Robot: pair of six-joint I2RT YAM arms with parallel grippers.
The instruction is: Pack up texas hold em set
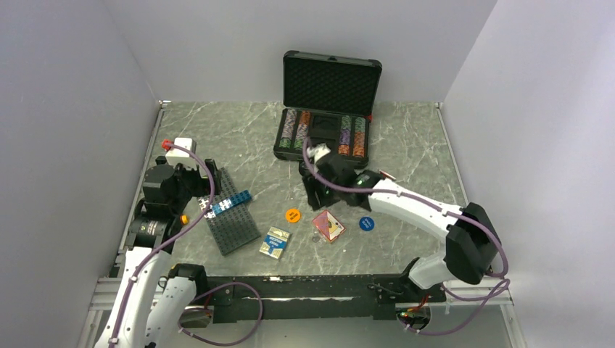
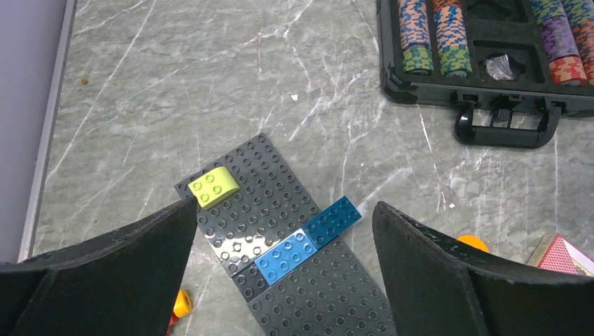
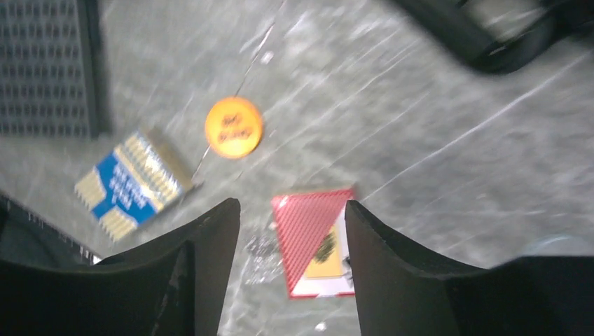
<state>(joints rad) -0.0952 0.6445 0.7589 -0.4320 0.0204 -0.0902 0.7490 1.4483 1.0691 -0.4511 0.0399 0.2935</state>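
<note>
Left gripper (image 2: 285,210), right gripper (image 3: 291,210), both agape; two card decks (image 1: 275,242), two discs (image 1: 293,214), one open case (image 1: 330,83).

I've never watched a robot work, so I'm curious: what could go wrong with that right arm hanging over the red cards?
The red deck lies flat on the table, so the open right jaws may slide off or push it away. The slots in the case between chip rows look snug; a tilted deck might jam or dislodge chips.
</note>
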